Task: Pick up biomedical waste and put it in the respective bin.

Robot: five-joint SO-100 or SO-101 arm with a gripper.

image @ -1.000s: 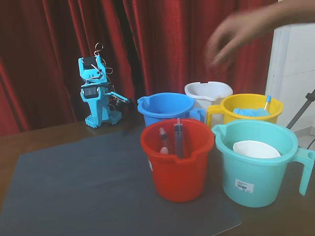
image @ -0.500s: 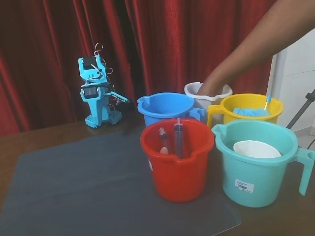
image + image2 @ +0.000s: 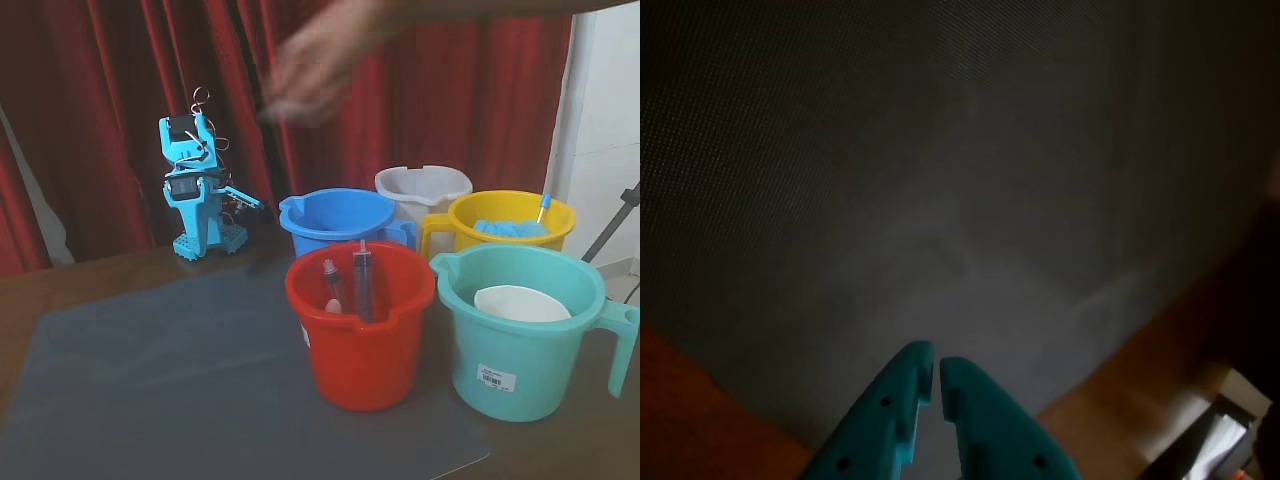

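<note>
Jaws (image 3: 937, 368) of the teal gripper are seen pressed together, nothing pinched, over the grey mat (image 3: 890, 180) in the wrist view. Red bucket (image 3: 360, 322), well apart from the jaws in the fixed view, holds two syringes (image 3: 362, 283). Teal bucket (image 3: 528, 340) holds a white item. Blue bucket (image 3: 338, 220), yellow bucket (image 3: 510, 222) and white bucket (image 3: 422, 190) stand behind on the counter (image 3: 90, 275). Blurred hand (image 3: 315, 60) is seen above.

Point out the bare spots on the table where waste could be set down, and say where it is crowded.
Free: the grey mat, from its left edge to the red bucket, in front of the folded arm. Crowded: the right side, where the red bucket, blue bucket, white bucket, yellow bucket and teal bucket stand packed.
</note>
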